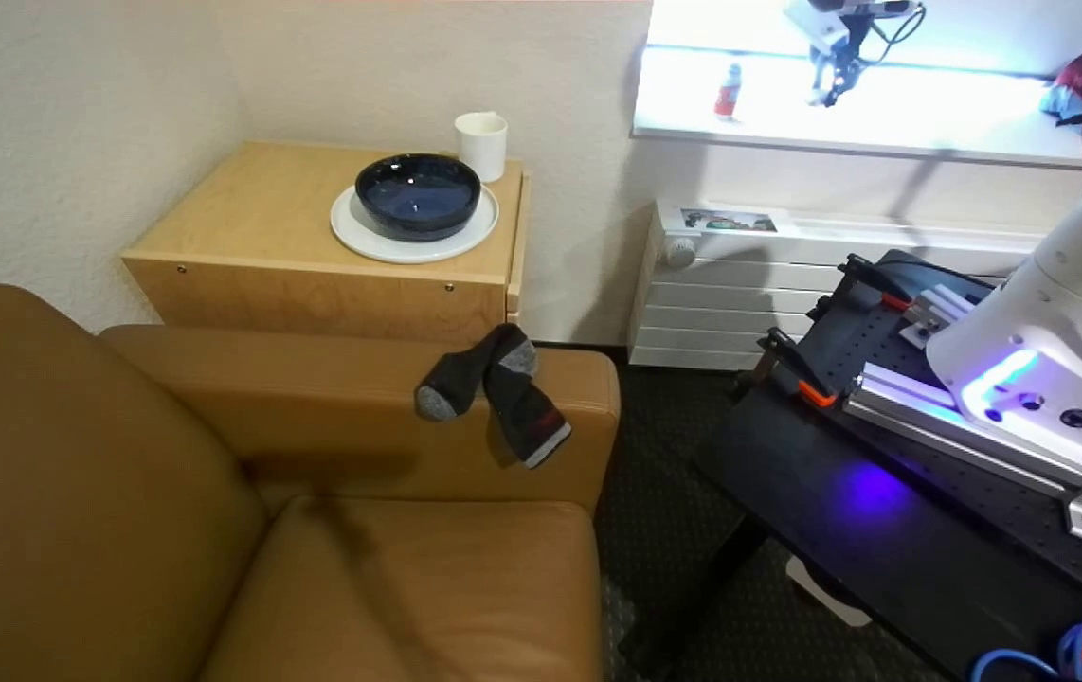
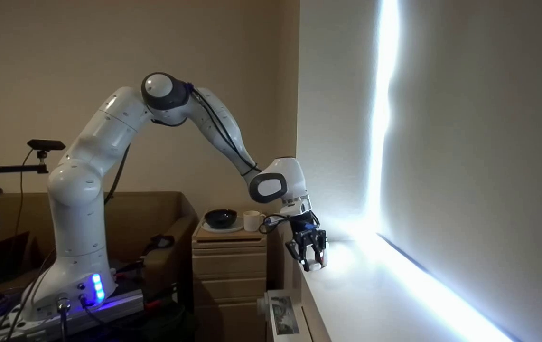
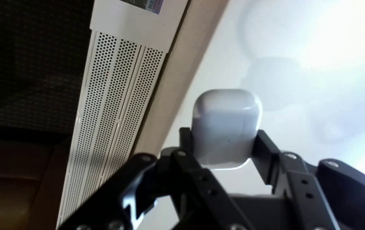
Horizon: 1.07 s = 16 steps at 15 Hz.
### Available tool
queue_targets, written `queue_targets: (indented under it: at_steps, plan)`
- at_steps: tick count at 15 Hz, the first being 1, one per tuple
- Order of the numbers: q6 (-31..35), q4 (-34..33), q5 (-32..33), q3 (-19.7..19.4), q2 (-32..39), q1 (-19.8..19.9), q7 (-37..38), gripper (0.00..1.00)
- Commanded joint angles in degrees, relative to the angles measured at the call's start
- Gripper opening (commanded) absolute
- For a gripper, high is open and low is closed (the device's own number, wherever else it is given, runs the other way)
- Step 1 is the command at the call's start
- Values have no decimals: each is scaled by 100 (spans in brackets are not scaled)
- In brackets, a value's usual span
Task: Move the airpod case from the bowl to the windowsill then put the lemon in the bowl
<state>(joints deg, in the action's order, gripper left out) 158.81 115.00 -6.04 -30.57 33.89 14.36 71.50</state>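
In an exterior view, the brown sofa (image 1: 333, 426) fills the lower left of the frame. The white arm (image 2: 159, 88), in an exterior view, arches from the lower left past the middle. The bright windowsill (image 1: 920, 118) spans the upper right in an exterior view; at upper left there, a wooden cabinet (image 1: 257, 204) bears a plate (image 1: 389, 251) and, on it, the dark bowl (image 1: 418, 201) (glossy inside). In the wrist view, the hand (image 3: 224, 143) has the airpod case (image 3: 226, 127) in its grip, mid-frame, over the windowsill; contact there I cannot judge.

Airpod case (image 3: 225, 129) smooth, shiny; bowl (image 1: 418, 201) glossy; cabinet (image 1: 280, 204) wood.
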Motion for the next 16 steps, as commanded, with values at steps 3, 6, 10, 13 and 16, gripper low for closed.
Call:
queue_targets:
  at_steps: [3, 6, 10, 13, 16]
  plan:
    - [-102, -376, 41, -105, 438, -174, 363, 24]
    - [-589, -937, -325, 137, 795, 148, 661, 24]
    - [-1105, -1700, -941, 449, 1228, 694, 1198, 24]
    - [-1088, -2161, -1179, 608, 1526, 950, 1469, 24]
    - [-1122, -2543, -1245, 777, 1762, 1098, 1610, 24]
